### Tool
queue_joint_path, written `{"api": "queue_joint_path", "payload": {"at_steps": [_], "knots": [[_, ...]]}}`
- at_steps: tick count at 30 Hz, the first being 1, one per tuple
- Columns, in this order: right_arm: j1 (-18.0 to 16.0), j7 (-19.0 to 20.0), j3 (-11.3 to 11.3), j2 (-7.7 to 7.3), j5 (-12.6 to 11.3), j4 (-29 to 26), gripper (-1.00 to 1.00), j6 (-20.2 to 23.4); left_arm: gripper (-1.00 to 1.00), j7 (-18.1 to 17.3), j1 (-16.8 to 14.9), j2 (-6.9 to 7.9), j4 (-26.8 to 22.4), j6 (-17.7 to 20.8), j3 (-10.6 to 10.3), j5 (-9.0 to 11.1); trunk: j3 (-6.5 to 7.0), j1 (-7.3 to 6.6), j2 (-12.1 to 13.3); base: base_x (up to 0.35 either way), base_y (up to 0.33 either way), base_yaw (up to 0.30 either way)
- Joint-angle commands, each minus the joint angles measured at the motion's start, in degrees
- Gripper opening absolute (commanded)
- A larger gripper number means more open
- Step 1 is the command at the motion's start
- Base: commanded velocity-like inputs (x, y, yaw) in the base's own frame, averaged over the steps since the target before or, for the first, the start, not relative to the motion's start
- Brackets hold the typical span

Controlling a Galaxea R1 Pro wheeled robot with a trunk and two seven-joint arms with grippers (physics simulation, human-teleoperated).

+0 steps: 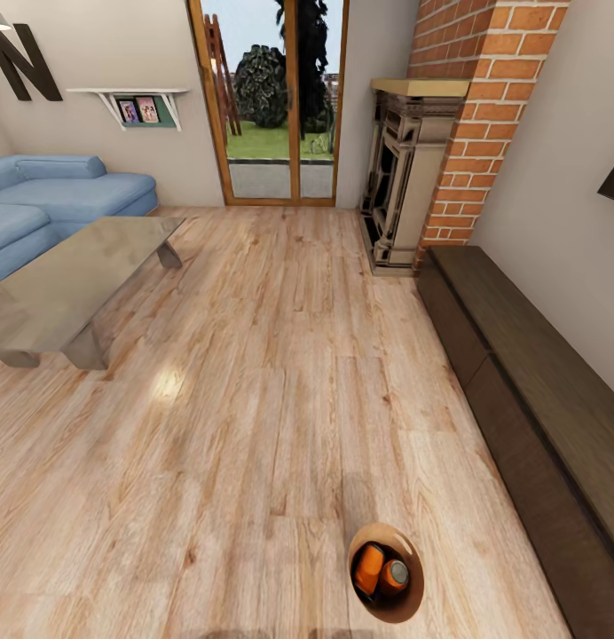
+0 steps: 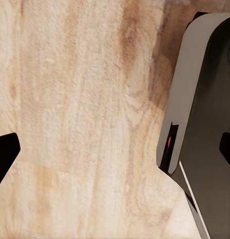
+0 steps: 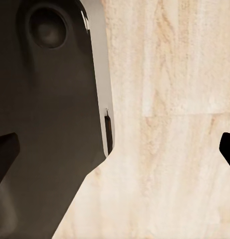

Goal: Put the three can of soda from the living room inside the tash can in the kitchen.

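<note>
The tash can (image 1: 412, 596), a round bin with a brown inside, stands on the light wood floor at the bottom of the head view, just ahead of me. Inside it lie two orange cans of soda: one on its side (image 1: 369, 568) and one showing a grey top (image 1: 395, 575). My left gripper (image 2: 115, 152) hangs open over bare planks, its dark fingertips (image 2: 5, 154) far apart with nothing between them. In the same way, my right gripper (image 3: 117, 152) is open and empty above the floor.
A glass coffee table (image 1: 67, 284) and a blue sofa (image 1: 50, 195) stand at the left. A long dark low cabinet (image 1: 538, 399) runs along the right wall up to the brick column (image 1: 484, 115). A glazed door (image 1: 276, 98) is straight ahead. My grey base (image 2: 204, 124) is beside both grippers.
</note>
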Motion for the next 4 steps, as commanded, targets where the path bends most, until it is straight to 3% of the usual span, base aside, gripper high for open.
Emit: {"api": "queue_joint_path", "payload": {"at_steps": [1,4], "knots": [[0.00,0.00,0.00,0.00,0.00,0.00,1.00,0.00,1.00,0.00,0.00,0.00,0.00,0.01,0.00,0.00,0.00,0.00,0.00,0.000,0.000,0.000],[0.00,0.00,0.00,0.00,0.00,0.00,1.00,0.00,1.00,0.00,0.00,0.00,0.00,0.03,0.00,0.00,0.00,0.00,0.00,0.000,0.000,0.000]]}}
